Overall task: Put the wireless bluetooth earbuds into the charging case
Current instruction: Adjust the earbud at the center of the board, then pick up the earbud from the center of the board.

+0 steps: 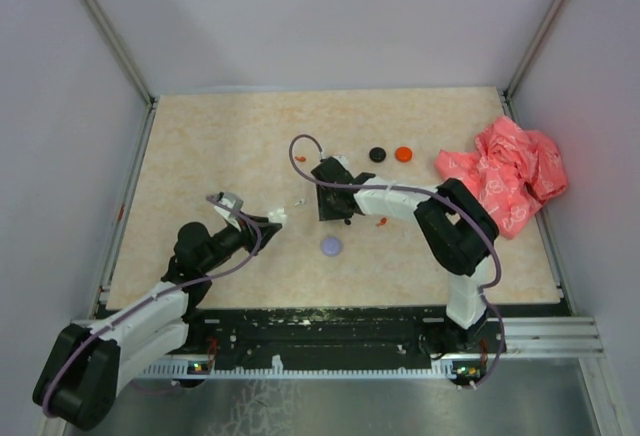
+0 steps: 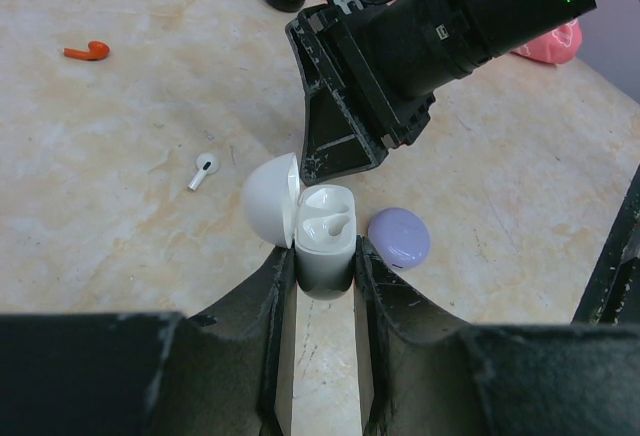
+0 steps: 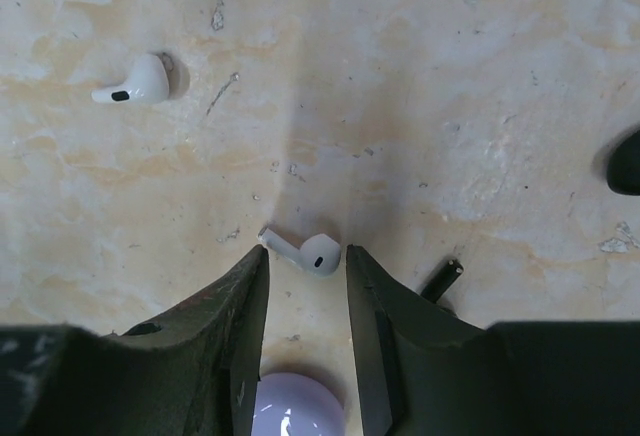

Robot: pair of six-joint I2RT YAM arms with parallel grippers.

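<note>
My left gripper (image 2: 325,266) is shut on the white charging case (image 2: 325,246), which stands upright with its lid (image 2: 270,201) swung open to the left; in the top view the case (image 1: 276,215) is left of centre. My right gripper (image 3: 305,261) points down at the table, open, with a white earbud (image 3: 305,253) lying on the table just at its fingertips, touched by neither. Another white earbud (image 3: 135,83) lies further off to the left. A black stemmed earbud (image 3: 440,281) pokes out beside the right finger. An orange-red earbud (image 2: 86,51) lies near the middle, behind the right gripper.
A lilac round disc (image 1: 331,246) sits right of the case and in front of the right gripper (image 1: 330,211). A black disc (image 1: 377,154) and an orange disc (image 1: 403,153) lie further back. A crumpled pink-red bag (image 1: 505,171) fills the right edge. A small red earbud (image 1: 381,221) lies by the right arm.
</note>
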